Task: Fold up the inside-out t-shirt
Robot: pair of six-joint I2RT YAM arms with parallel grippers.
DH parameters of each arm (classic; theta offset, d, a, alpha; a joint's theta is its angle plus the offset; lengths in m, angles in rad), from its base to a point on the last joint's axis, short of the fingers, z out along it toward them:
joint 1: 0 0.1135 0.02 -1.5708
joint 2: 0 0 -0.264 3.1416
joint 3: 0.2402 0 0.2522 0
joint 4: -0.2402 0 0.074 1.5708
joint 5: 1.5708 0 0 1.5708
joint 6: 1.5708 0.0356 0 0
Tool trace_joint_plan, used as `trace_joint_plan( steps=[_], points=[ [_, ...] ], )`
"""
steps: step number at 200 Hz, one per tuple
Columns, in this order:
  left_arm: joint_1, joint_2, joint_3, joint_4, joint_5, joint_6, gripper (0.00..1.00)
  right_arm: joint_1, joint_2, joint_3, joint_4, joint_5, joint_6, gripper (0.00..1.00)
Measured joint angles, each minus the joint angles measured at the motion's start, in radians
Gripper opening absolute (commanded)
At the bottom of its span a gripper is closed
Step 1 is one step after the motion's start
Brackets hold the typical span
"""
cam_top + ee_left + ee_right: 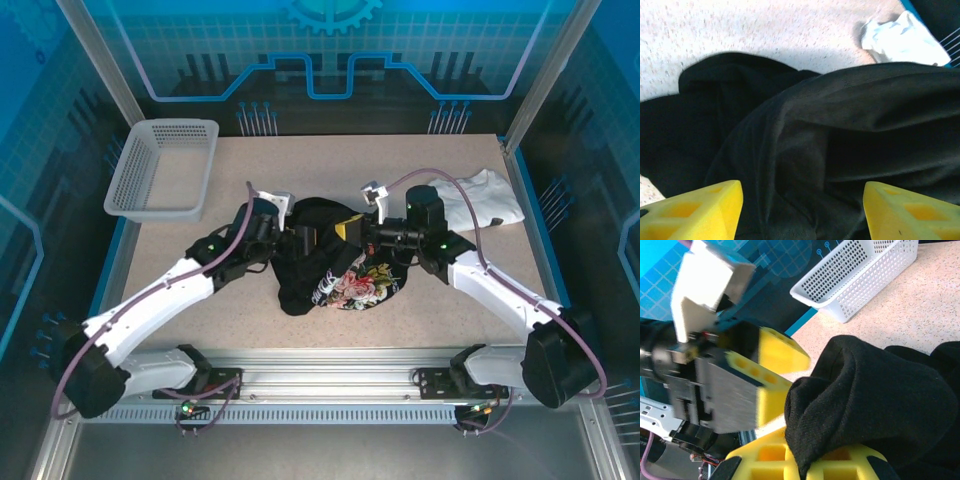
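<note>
Inside-out t-shirt (335, 270) sits bunched up mid-worktop (420, 320), with the floral print (362, 288) showing on its near side. Left gripper (801, 192) is at the shirt's left edge, fingers spread apart, black cloth right in front of them. Right gripper (809, 461) is over the middle of the shirt, clamped on a fold of it. Further back, a white garment (482, 198) lies off the shirt's right and a white basket (165, 165) off its left.
</note>
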Motion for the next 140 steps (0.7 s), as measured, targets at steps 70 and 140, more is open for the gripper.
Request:
trace_joint_plan(
  steps=[70, 140],
  points=[
    [0.085, 0.211, 0.024, 0.195, 0.304, -0.078, 0.08, -0.045, -0.102, -0.063, 0.035, -0.026, -0.010, 0.00],
    [0.108, -0.040, -0.157, 0.592, 0.779, -0.090, 0.00, -0.159, -0.230, -0.072, -0.116, 0.066, -0.077, 0.03]
  ],
)
